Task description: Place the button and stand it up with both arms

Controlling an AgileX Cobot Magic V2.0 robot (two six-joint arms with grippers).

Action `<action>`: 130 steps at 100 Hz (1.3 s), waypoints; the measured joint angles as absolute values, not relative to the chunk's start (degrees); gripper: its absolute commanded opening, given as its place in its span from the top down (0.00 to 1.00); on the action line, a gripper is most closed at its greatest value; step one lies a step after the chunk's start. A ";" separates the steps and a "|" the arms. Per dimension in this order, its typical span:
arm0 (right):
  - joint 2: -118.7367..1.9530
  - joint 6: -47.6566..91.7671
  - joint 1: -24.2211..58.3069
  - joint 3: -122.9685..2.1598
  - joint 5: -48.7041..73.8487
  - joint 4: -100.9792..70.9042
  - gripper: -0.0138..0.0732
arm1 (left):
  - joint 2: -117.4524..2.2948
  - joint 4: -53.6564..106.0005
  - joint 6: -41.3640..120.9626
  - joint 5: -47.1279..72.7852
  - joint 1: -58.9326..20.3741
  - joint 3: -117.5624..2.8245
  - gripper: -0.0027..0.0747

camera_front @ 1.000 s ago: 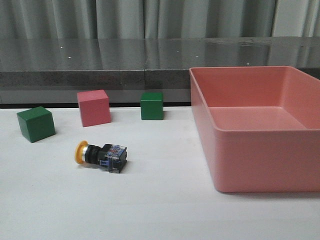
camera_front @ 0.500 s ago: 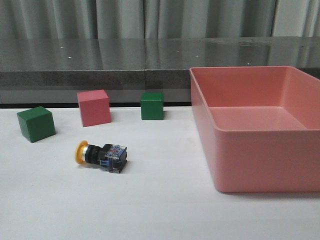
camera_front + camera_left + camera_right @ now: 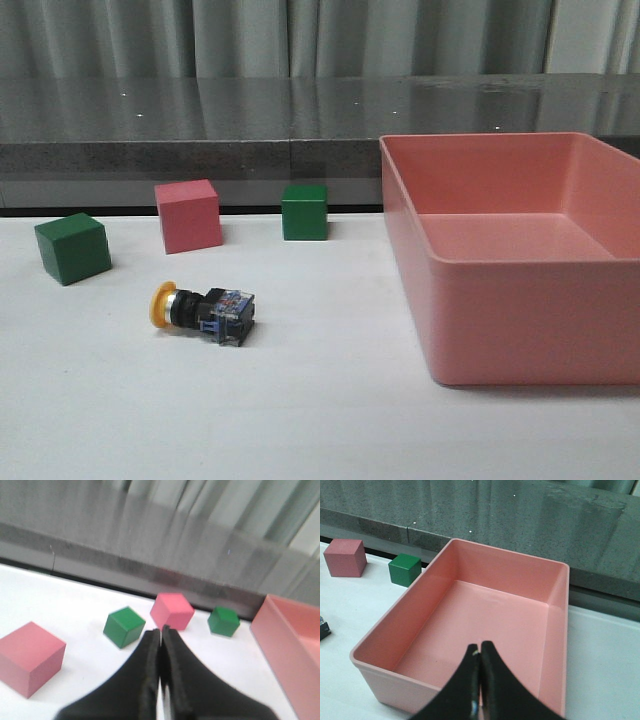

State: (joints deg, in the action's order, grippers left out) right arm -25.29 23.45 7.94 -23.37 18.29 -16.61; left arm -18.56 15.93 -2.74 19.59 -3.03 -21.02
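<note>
Your button (image 3: 202, 310) lies on its side on the smooth white worktop (image 3: 300, 420), left of the glossy pink tray (image 3: 520, 320) and just in front of the pink cube (image 3: 187, 215), its long axis running roughly left to right with the rounded yellow cap pointing left and the blue-grey clear block at the right. Two matte green cubes (image 3: 71, 247) (image 3: 303, 211) flank the pink one. You'll see the left end effector (image 3: 161, 635) pinched together on nothing short of the cubes, and the right end effector (image 3: 479, 652) likewise pressed tip to tip in front of the hollow rectangular tray.
</note>
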 measured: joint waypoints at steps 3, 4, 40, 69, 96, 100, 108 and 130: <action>-25.29 23.45 7.94 -23.37 18.29 -16.61 0.91 | -22.94 15.75 -0.73 22.75 -3.12 -23.57 0.99; -25.29 23.45 7.94 -23.37 18.29 -16.61 0.91 | -23.83 15.65 0.00 23.34 -3.12 -24.83 0.99; -25.29 23.45 7.94 -23.32 18.29 -16.61 0.91 | -68.11 26.26 42.91 47.36 -3.12 -54.22 0.89; -25.29 23.45 7.94 -23.32 18.20 -16.61 0.91 | -100.15 42.28 67.06 68.15 -3.12 -80.04 0.27; -25.29 23.45 7.94 -23.32 18.20 -16.61 0.91 | -116.74 43.75 73.92 68.50 -4.44 -93.48 0.25; -25.29 23.45 7.94 -23.32 18.20 -16.64 0.91 | -117.44 43.74 76.18 68.50 -4.74 -93.61 0.25; -25.29 23.45 7.94 -23.32 18.20 -16.64 0.91 | -117.67 43.74 80.90 68.62 -5.61 -93.63 0.25; -25.29 23.35 7.94 -23.32 18.20 -16.64 0.91 | -117.67 44.49 88.57 69.09 -6.61 -93.85 0.25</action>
State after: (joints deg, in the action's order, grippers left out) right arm -25.29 23.35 7.94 -23.32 18.20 -16.64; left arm -117.67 44.49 88.57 69.09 -6.61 -93.85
